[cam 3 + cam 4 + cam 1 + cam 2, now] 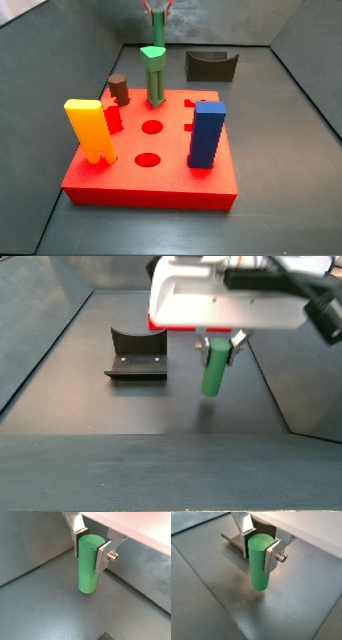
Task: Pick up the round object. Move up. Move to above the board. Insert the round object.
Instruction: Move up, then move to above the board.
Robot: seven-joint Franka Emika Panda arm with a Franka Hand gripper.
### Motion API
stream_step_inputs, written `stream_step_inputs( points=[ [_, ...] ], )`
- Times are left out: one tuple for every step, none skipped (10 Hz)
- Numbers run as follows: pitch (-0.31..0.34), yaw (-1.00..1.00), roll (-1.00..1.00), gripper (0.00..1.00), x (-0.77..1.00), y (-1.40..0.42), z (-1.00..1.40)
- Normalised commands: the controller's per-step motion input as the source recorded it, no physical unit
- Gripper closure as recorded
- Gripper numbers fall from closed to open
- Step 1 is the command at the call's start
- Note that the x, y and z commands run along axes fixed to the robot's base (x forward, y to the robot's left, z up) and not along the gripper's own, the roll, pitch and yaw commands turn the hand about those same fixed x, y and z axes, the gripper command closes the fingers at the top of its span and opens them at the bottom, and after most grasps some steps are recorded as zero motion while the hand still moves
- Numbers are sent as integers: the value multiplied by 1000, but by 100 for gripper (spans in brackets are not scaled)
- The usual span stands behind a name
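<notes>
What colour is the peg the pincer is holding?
Green. The peg, clamped in the pincer and lifted off the floor, shows best in a wrist view.

Green round object [214,368] hangs upright in the end effector [217,344], behind red board [160,180].

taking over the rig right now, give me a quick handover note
Gripper: shut on the round green peg, gripping near its top, peg upright.
Peg: lifted off the floor in both wrist views, hanging in front of the fixture, not above the red board.
Board: yellow, blue, brown and triangle-topped green pegs already stand in it; round holes remain open.
Done: pick up and lift.
Left: carry it above the board and insert it in a round hole.
</notes>
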Motion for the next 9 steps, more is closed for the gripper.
stream_step_inputs(
  points=[
    [46,-18,61,100,-44,-17,457],
    [73,-3,88,100,-30,-12,218],
    [-98,82,-51,100,-11,352,1000],
    [-78,84,-55,100,-11,360,1000],
    [-32,41,-66,100,-10,327,1000],
    [15,10,-63,100,-7,304,1000],
    [50,-9,-51,100,-4,289,1000],
    [75,-23,-35,100,-3,264,1000],
    [81,-29,-26,100,-4,247,1000]
  ],
)
